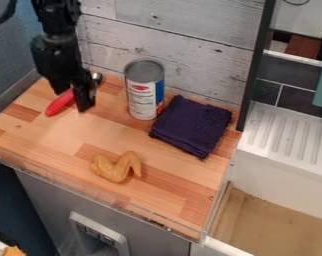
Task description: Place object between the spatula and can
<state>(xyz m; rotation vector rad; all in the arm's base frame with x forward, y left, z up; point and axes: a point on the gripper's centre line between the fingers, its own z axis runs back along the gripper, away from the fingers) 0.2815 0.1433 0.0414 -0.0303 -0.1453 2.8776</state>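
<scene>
Spreading beneath the can (143, 90) and out on all sides: a table (50, 137) of honey and reddish wood strips. Rising behind the can: a wall (184, 30) of whitewashed boards. Well to the can's right, past a dark upright post (254, 70): a ridged white drainboard (284, 132), with a wood-bottomed basin (270, 220) nearer the camera. Hanging to the can's left: a black robot arm (53, 30), ending in a gripper (73, 101) with parted fingers, apparently around nothing. Just right of the can: a folded dark purple cloth (190, 125). At the centre of the layout: the can itself, upright, with a white, red and blue label. In front of the can, slightly left and well apart: a golden-brown toy chicken wing (112, 171), lying flat, probably the object meant. Left of the can, close by the gripper: a spatula (58, 104) with a red handle. Judging by this layout, at the very start: nothing placed in the gap left of the can. Left to do: grasp the wing, lift, carry toward that gap, lower, release.
</scene>
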